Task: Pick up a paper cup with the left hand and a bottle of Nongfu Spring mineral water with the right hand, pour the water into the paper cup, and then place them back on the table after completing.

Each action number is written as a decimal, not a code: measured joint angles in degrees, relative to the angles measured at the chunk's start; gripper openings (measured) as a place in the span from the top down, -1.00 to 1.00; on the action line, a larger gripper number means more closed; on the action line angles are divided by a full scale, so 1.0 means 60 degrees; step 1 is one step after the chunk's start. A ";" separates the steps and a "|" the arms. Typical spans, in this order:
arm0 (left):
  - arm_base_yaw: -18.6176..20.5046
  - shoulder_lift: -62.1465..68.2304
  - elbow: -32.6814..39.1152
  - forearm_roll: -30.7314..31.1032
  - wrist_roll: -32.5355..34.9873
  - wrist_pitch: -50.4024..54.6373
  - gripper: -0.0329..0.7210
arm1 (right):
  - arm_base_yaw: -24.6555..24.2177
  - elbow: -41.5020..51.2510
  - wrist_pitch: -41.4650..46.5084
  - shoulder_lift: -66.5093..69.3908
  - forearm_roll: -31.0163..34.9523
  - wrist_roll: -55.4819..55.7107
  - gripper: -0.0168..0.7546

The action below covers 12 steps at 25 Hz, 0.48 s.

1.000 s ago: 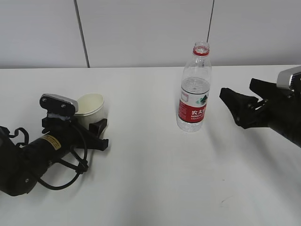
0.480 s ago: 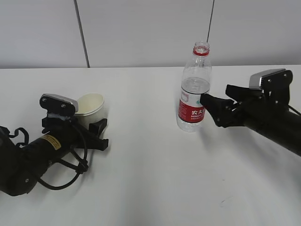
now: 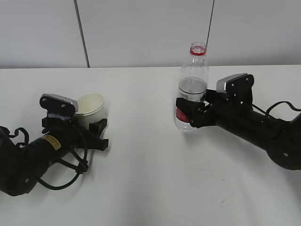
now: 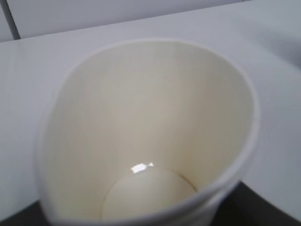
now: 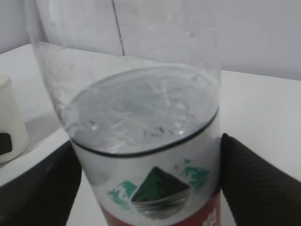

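The paper cup stands on the white table at the left, empty, and fills the left wrist view with its rim pressed slightly oval. My left gripper is shut on it, one finger on each side. The Nongfu Spring bottle, uncapped and about two-thirds full, with a red and white label, stands right of centre. My right gripper is open around its labelled part; in the right wrist view the black fingers are on either side of the bottle.
A grey panelled wall runs behind the table's far edge. Bare tabletop lies between cup and bottle and along the front. The cup also shows at the left edge of the right wrist view.
My right arm has reached leftward from the right edge and brought its open gripper around the bottle, which has shifted slightly left. The left arm and cup have not moved.
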 joint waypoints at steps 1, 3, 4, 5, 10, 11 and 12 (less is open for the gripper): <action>0.0000 0.0000 0.0000 0.0000 0.0000 0.0000 -0.15 | 0.0003 -0.0115 0.0000 0.0084 0.0000 0.0000 -0.81; 0.0000 0.0000 0.0000 0.0000 0.0000 0.0000 -0.15 | 0.0020 -0.0328 0.0000 0.0229 0.0021 0.0017 -0.81; 0.0000 0.0000 0.0000 0.0000 0.0000 0.0000 -0.15 | 0.0020 -0.0448 0.0000 0.0322 0.0042 0.0017 -0.81; 0.0000 0.0000 0.0000 0.0000 0.0000 0.0000 -0.15 | 0.0020 -0.0535 0.0000 0.0403 0.0042 0.0017 -0.81; 0.0000 0.0000 0.0000 0.0000 0.0000 0.0000 -0.15 | 0.0042 -0.0773 -0.0019 0.0522 0.0042 0.0017 -0.62; 0.0000 0.0000 0.0000 0.0000 0.0000 0.0000 -0.15 | 0.0042 -0.0773 -0.0019 0.0522 0.0042 0.0017 -0.56; 0.0000 0.0000 0.0000 0.0000 0.0000 0.0000 -0.15 | 0.0042 -0.0789 -0.0019 0.0522 0.0060 0.0017 -0.48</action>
